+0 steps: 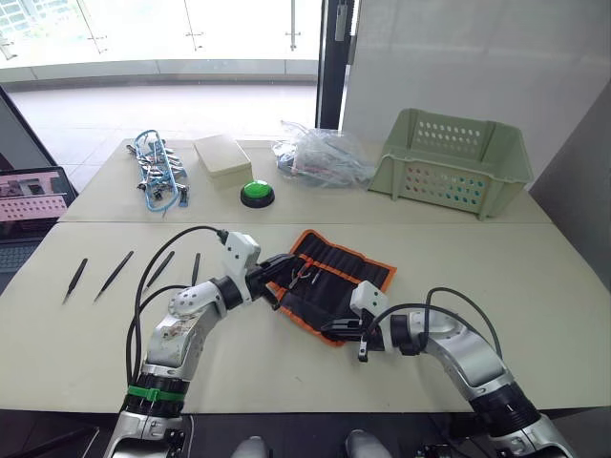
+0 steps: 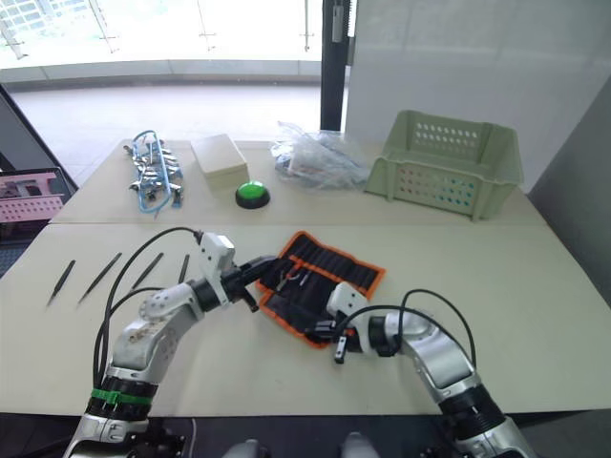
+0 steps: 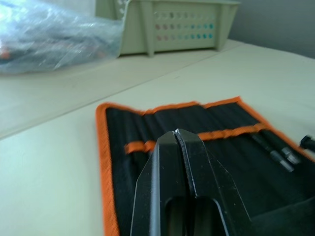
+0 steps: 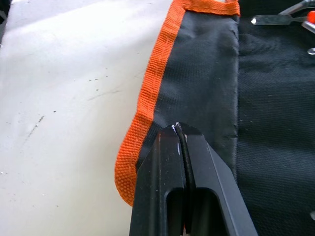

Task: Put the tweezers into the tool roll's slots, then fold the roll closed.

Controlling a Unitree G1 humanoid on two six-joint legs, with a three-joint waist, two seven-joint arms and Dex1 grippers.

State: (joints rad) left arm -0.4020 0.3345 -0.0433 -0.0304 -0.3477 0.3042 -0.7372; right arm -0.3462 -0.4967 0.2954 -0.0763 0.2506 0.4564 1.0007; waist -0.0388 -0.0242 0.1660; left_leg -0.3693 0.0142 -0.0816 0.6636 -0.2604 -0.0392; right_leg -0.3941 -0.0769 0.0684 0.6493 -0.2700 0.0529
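Now we see four slim dark pointed metal tweezers (image 1: 131, 271) lying loose on the pale worktop (image 1: 535, 286), out to the left of our left pincer (image 1: 283, 271). They look light, stiff and slippery, best pinched mid-shaft. That pincer is closed and empty, hovering over the flat black fabric tool roll with orange edging (image 1: 334, 281), which looks soft and floppy. Our right pincer (image 4: 180, 129) is clamped on the roll's near corner.

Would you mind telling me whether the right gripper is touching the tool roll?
Touching. In the right wrist view, the right gripper, fingers shut, presses onto the tool roll by its orange edge.
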